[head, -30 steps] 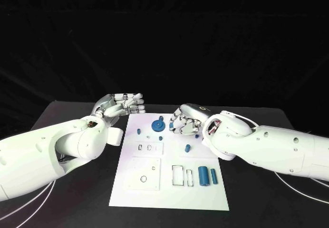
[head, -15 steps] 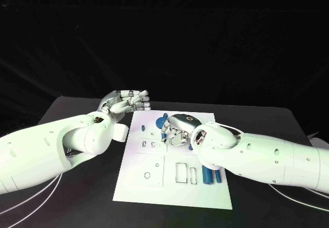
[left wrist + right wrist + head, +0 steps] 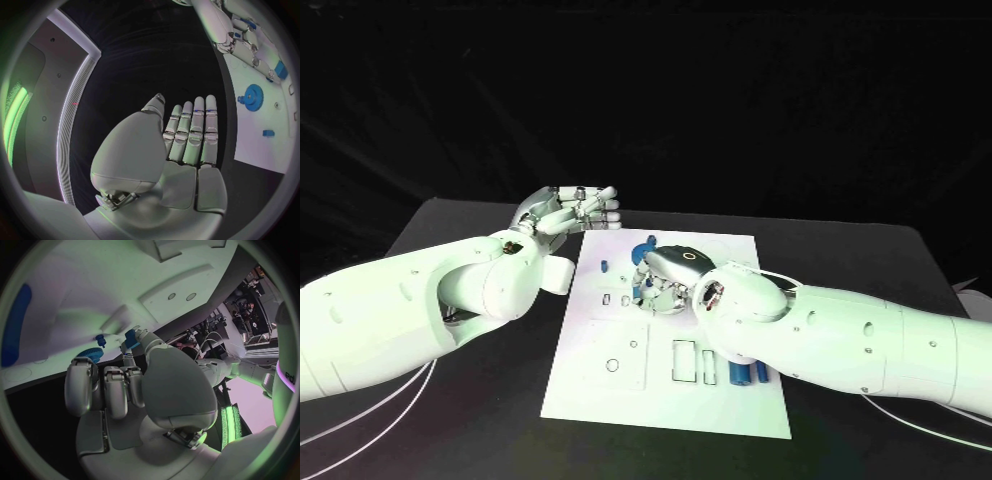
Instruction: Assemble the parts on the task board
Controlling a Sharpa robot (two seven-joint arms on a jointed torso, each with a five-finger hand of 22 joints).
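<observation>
The left hand (image 3: 574, 212) hovers empty, fingers apart, just off the task board's (image 3: 603, 385) far left corner. The right hand (image 3: 668, 275) pinches a small blue part (image 3: 131, 338) beside the blue gear (image 3: 252, 96). Two blue cylinders (image 3: 749, 374) lie loose behind its forearm; assembly looks barely begun.

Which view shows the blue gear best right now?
The left wrist view: the gear lies in full sight on the board, teeth visible. In the head view the right hand partly covers it. The right wrist view shows just part of it past the fingers.
</observation>
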